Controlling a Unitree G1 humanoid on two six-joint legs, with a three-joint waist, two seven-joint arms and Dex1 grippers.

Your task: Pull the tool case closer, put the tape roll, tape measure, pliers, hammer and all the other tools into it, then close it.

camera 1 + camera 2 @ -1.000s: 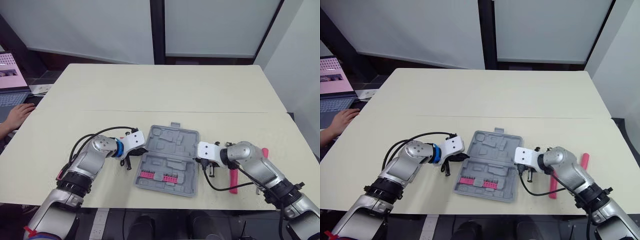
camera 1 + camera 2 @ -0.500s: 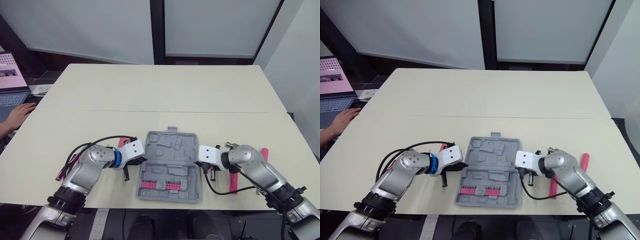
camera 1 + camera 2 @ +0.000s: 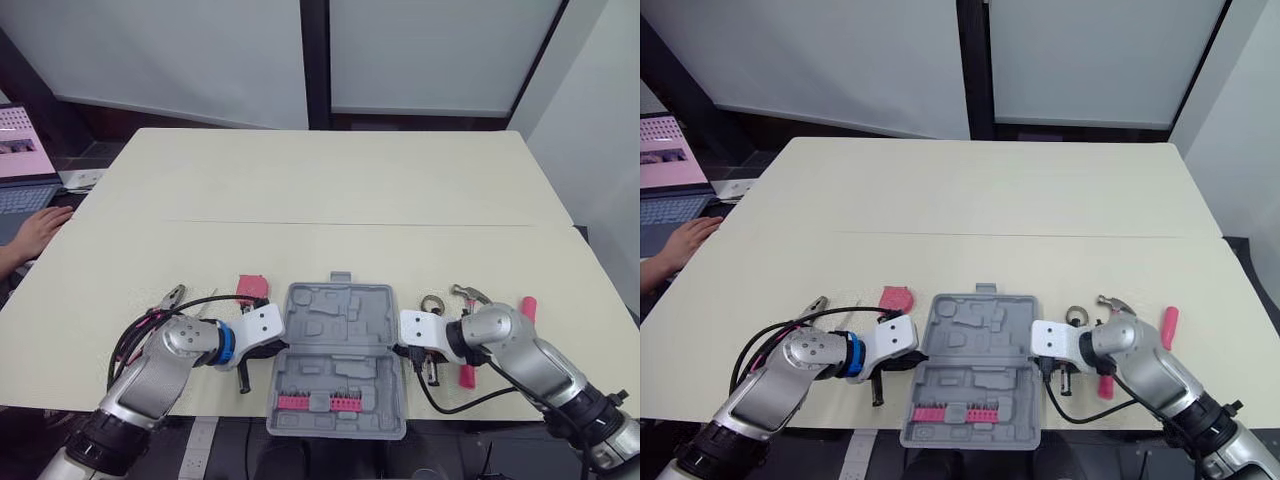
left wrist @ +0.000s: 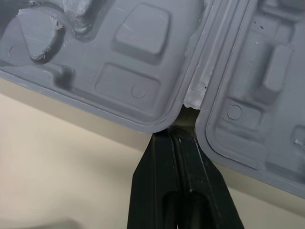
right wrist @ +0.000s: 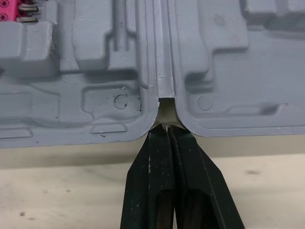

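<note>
Around the tool case (image 3: 340, 322), on a smooth cream table (image 3: 300, 180): pliers (image 3: 168, 299) with pink grips off to the left, and a pink tape measure (image 3: 251, 288) near the case's far-left corner, just beyond the left arm. To the right, a small ring (image 3: 432, 303), then a hammer (image 3: 468, 294) with its steel head pointing away and its pink handle partly hidden under the right arm, then a pink-handled tool (image 3: 527, 305) farther right. Beyond the table's left edge, a laptop (image 3: 20, 160) and a person's hand (image 3: 40, 230), well apart from the tools.

Case of grey moulded plastic, matte and lightly scuffed, with rounded corners. Open and flat at the table's near edge, between the two grippers. Shaped recesses across both halves; in the near half, a pink bit holder (image 3: 318, 402) with a row of metal bits.

Left gripper (image 4: 174, 134) at the case's left side, black fingers (image 4: 157, 157) pressed together, tips at the notch where the halves hinge. Right gripper (image 5: 163, 128) at the matching notch on the right side, fingers likewise pressed together, tips against the rim.
</note>
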